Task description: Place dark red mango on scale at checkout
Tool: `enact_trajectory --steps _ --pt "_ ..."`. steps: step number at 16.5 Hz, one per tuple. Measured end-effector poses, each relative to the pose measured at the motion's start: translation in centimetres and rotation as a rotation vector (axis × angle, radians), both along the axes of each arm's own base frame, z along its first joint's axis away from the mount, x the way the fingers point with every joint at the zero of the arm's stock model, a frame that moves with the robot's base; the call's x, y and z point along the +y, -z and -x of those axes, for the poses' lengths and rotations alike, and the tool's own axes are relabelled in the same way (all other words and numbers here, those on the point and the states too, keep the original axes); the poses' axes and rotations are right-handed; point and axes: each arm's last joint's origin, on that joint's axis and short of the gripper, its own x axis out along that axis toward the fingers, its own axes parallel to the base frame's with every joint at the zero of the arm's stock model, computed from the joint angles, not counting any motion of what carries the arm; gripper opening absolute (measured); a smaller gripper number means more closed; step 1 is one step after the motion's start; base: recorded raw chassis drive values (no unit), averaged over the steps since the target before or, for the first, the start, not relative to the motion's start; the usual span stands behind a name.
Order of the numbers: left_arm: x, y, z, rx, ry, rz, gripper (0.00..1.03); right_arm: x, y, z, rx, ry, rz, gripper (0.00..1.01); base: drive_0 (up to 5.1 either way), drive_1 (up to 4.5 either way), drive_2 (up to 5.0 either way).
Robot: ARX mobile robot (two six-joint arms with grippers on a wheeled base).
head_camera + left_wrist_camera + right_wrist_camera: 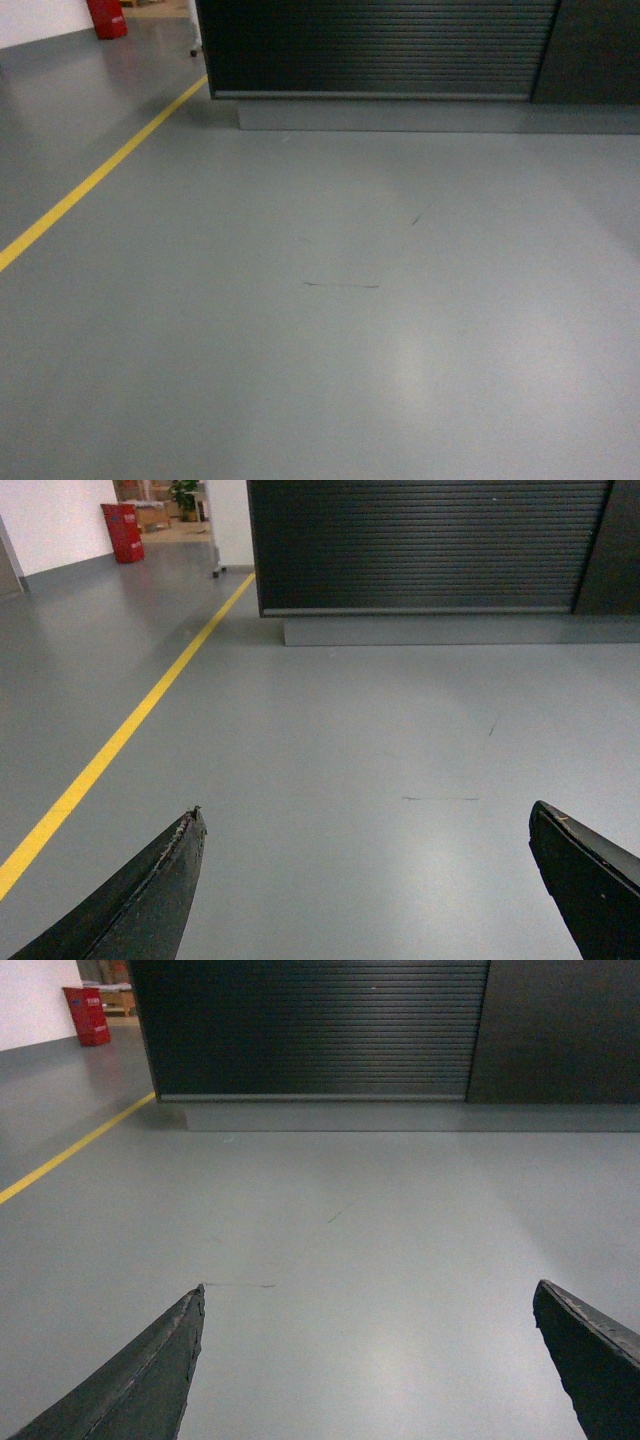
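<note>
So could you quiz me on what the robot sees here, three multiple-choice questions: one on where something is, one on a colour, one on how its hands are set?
1. Where is the checkout?
A. Ahead, across bare floor
B. Directly beneath the arms
C. Out of sight

2. What colour is the floor line?
A. White
B. Yellow
C. Blue

3. How are the left end effector and right end effector set?
A. Both open and empty
B. Both shut on fruit
C. One holds a mango

Answers:
1 A, the ribbed black front and grey plinth stand at the far side of the grey floor.
2 B, the stripe slanting along the left is yellow.
3 A, each wrist view shows fingers spread wide with only floor between.
</note>
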Motion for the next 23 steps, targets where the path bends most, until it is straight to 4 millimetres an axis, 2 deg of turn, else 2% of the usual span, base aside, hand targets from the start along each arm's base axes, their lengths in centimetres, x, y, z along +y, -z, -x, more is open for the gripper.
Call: enact_trajectory --steps 17,23 --pt "0.00 0.00 0.00 0.000 0.000 0.000 0.98 0.00 0.00 0.00 0.000 0.000 0.000 0.98 0.0 0.00 0.0" --pt "0.00 -0.01 0.00 -0.001 0.000 0.000 0.98 0.00 -0.01 0.00 -0.001 0.000 0.000 0.98 0.0 3.97 -4.0"
